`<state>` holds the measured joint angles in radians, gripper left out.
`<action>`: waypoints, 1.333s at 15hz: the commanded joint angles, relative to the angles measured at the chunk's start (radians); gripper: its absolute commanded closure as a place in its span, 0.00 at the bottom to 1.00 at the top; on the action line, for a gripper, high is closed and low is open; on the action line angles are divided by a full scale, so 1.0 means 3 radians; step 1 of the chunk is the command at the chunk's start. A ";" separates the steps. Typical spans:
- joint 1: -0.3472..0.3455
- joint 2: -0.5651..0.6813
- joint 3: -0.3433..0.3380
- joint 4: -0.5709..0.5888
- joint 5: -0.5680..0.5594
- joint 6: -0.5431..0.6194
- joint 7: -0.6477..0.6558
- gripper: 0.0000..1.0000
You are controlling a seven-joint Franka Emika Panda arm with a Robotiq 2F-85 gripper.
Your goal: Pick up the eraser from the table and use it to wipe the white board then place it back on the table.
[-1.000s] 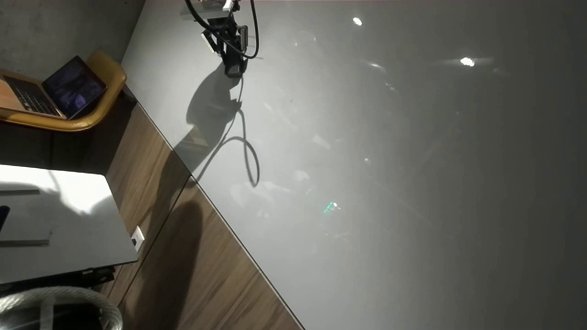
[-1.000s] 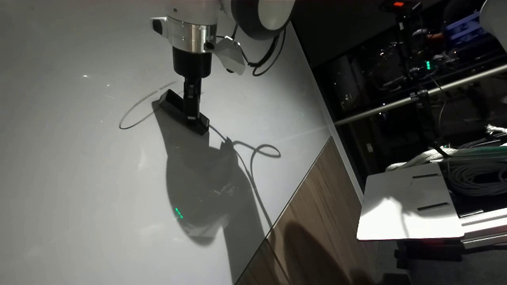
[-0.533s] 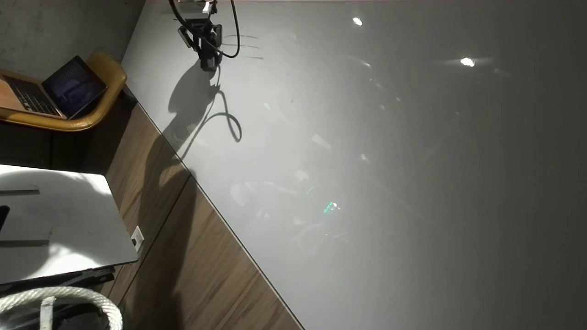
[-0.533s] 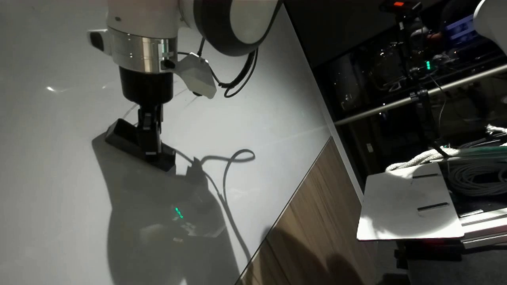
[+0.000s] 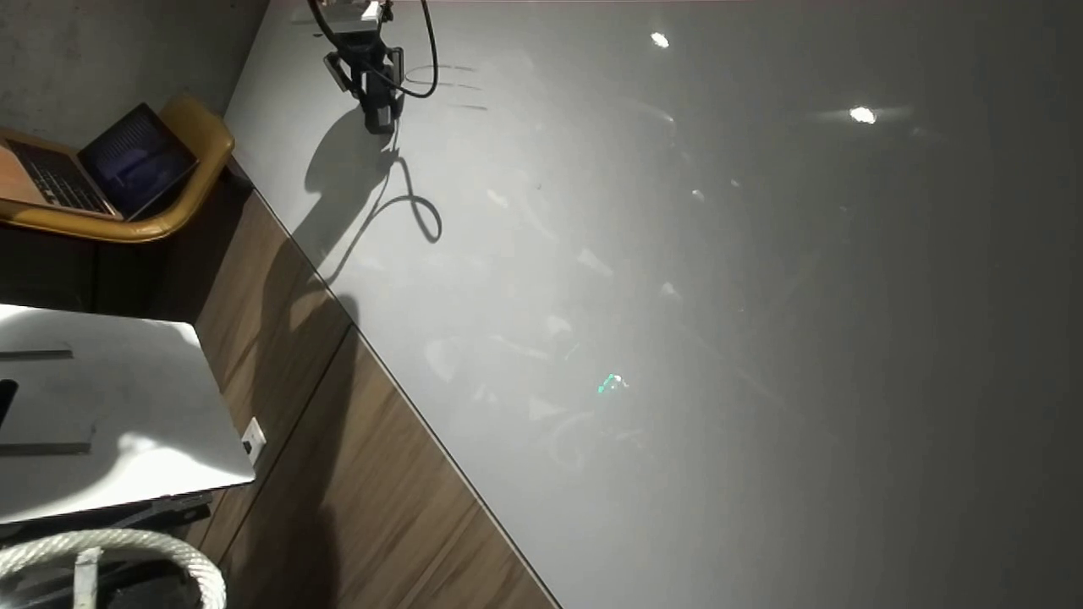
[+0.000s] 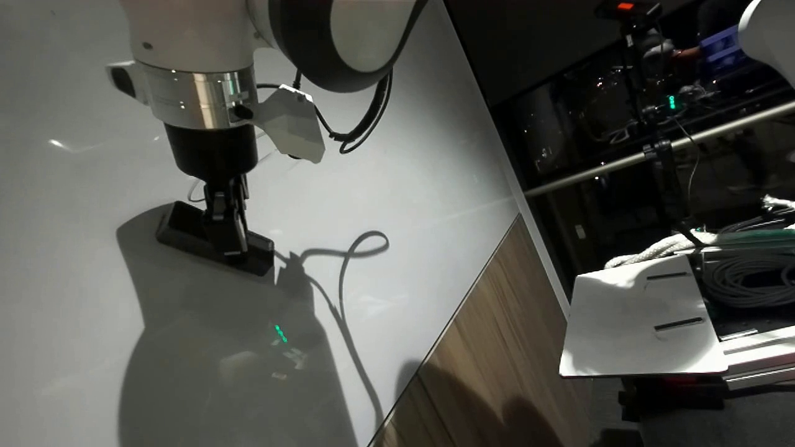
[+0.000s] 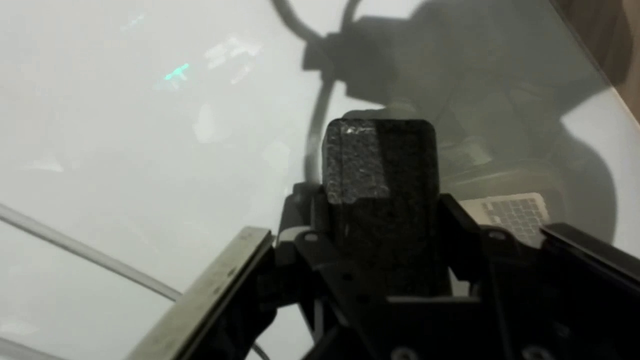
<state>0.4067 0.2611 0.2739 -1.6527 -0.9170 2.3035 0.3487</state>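
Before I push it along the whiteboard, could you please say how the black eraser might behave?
The black eraser is probably stiff: it shows no bend in the gripper. Its flat sides suggest sliding rather than rolling, and its speckled, rough-looking face may resist slipping.

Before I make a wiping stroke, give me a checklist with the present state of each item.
1. Grip on the eraser: ok. The end effector is shut on its two sides in the wrist view.
2. Position over the white board: ok. In both exterior views the eraser is apart from the wood panel.
3. Contact with the white board: cannot tell. The views do not settle whether the eraser presses or hovers.
4. All ink gone: not ok. Thin pen lines show beside the end effector in an exterior view.
5. The table in sight for setting down: ok, in both exterior views.
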 commanded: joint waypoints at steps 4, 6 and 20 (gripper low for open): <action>-0.0163 -0.0524 -0.0193 -0.0273 -0.0188 -0.0038 0.0269 0.71; -0.0263 -0.0713 -0.0225 -0.0371 -0.0183 -0.0021 0.0343 0.71; -0.1107 -0.1559 -0.0452 -0.1154 -0.0352 0.0295 0.0566 0.71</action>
<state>0.0881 -0.1933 0.1132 -1.9284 -0.9545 2.3397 0.4478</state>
